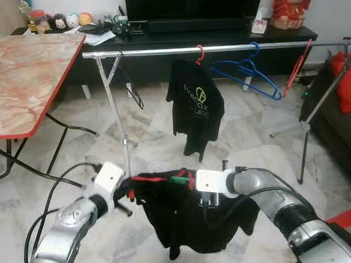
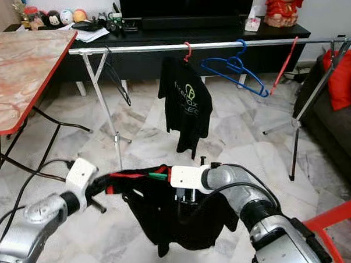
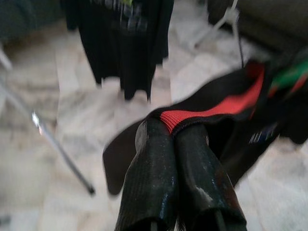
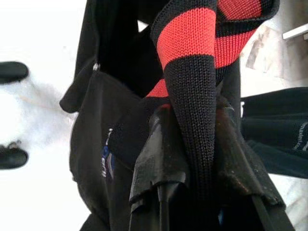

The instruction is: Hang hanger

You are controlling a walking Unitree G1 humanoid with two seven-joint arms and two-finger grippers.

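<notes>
A black garment (image 1: 189,219) with a red-and-black striped collar hangs low in front of me, stretched between both grippers. A green hanger piece (image 1: 176,179) shows at its neckline. My left gripper (image 3: 173,132) is shut on the red collar edge at the garment's left end (image 1: 128,192). My right gripper (image 4: 192,110) is shut on the striped collar (image 4: 190,38) at the garment's right end. Beyond it, a silver clothes rail (image 1: 226,48) spans the room. It carries a black T-shirt (image 1: 195,106) on a red hanger, a bare blue hanger (image 1: 248,70) and a bare red hanger (image 1: 298,67).
A marble-patterned folding table (image 1: 26,84) with a red rim stands at my left. The rail's left leg (image 1: 115,105) stands just ahead and its right leg (image 1: 307,122) is at the right. A dark sofa with red cushions (image 1: 346,86) is at the right, and a TV console (image 1: 168,35) stands behind the rail.
</notes>
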